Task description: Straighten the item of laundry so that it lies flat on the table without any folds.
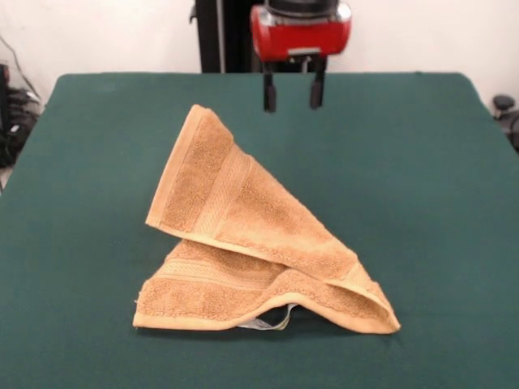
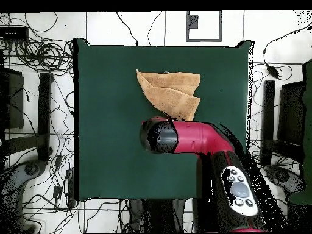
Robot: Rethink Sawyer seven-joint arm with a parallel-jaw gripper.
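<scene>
The golden-tan towel (image 1: pixel 251 243) lies on the dark green table (image 1: pixel 438 211), folded over itself into a rough triangle, with band stripes showing and a small white tag (image 1: pixel 276 322) at its front hem. In the overhead view the towel (image 2: pixel 170 92) sits in the upper middle of the table (image 2: pixel 103 134). My gripper (image 1: pixel 293 93) hangs from the red arm head above the table, behind the towel's far corner. It is open and empty, its two dark fingers (image 1: pixel 269 96) apart. In the overhead view the arm's head (image 2: pixel 159 136) hides the gripper.
The red and black arm (image 2: pixel 213 146) reaches in from the overhead view's bottom right. Cables and equipment (image 2: pixel 36 140) lie on the floor around the table. A black pedestal column (image 1: pixel 217 36) stands behind the table's far edge.
</scene>
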